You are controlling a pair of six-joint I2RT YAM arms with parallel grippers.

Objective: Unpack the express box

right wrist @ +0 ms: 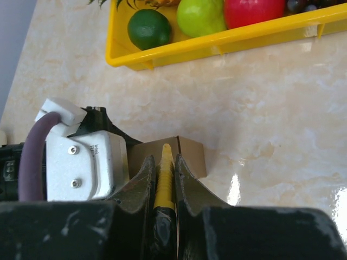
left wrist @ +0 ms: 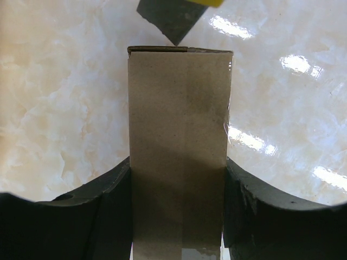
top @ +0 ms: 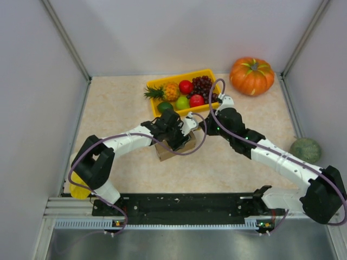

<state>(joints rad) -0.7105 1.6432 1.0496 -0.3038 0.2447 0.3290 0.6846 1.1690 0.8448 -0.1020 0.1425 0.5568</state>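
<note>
On table (top: 116, 105), 12 o'clock: yellow tray (right wrist: 227, 44).
Express box (left wrist: 179, 135): mid-table, 6 o'clock of the tray.
Left gripper (left wrist: 178, 162): jaws pinching the box's two sides.
Right gripper (right wrist: 164, 161): jaws pressed onto yellow tool (right wrist: 162, 189), tip by box.

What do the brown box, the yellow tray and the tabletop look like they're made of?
The express box: plain brown cardboard, matte and fibrous, with a folded edge on top. The yellow tray: likely moulded plastic, smooth, uniform colour, slightly glossy rim. The tabletop: polished, marble-patterned in cream, with sharp light reflections; real stone or laminate cannot be told.
</note>
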